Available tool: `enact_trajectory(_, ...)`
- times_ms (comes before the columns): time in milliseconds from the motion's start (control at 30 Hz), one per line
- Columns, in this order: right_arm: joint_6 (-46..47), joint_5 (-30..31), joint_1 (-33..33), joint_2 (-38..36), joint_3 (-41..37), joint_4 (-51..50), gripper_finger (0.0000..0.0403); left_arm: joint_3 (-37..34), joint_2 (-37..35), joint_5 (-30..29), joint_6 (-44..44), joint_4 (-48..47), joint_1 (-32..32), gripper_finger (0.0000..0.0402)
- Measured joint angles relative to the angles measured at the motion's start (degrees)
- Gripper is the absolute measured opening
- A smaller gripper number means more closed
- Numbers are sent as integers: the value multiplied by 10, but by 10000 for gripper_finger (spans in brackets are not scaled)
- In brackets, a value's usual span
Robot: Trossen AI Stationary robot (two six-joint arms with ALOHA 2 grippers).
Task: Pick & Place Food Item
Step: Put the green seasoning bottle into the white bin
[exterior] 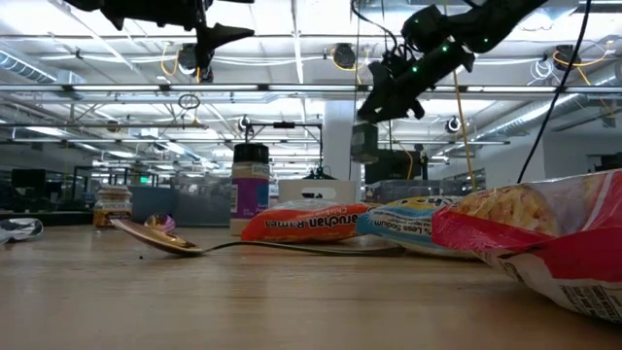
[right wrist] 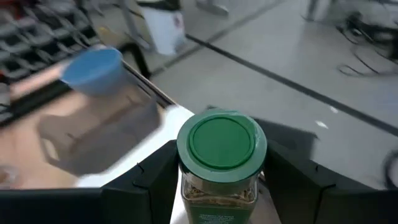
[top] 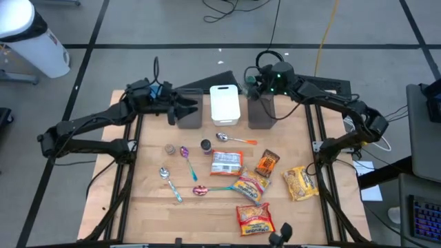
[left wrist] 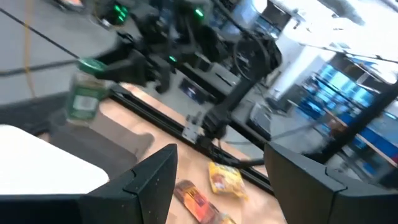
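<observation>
A glass jar with a green lid (right wrist: 221, 142) hangs in my right gripper (right wrist: 221, 168), which is shut on it above the right grey bin (top: 260, 112). The same jar (left wrist: 84, 94) shows in the left wrist view over that bin. My left gripper (left wrist: 221, 177) stands open with nothing between its fingers, over the left grey bin (top: 189, 116). A white container (top: 224, 103) stands between the two bins. Food packets (top: 250, 186) lie on the near half of the table. My right gripper pinches the jar's glass body (right wrist: 189, 198) just under the lid, one finger on each of two opposite sides. The fingers come at it nearly level, slanting a little down. The jar is about upright, lid up, lifted clear of the bin below.
Ramen packets (top: 227, 162), an orange snack bag (top: 267, 163), a yellow bag (top: 300, 183), spoons (top: 187, 156) and two small jars (top: 205, 145) lie on the wooden table. A blurred blue round shape (right wrist: 93, 68) shows beyond the left bin; what it is cannot be told.
</observation>
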Motion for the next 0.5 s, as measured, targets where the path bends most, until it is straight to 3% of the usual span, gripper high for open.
enact_trajectory(233, -10, -2, 41, 40, 0, 90, 194, 0, 1, -96, 1, 1, 0, 246)
enact_trajectory(500, 15, -18, 45, 120, 43, 140, 194, 0, 1, -95, 3, -1, 0, 246)
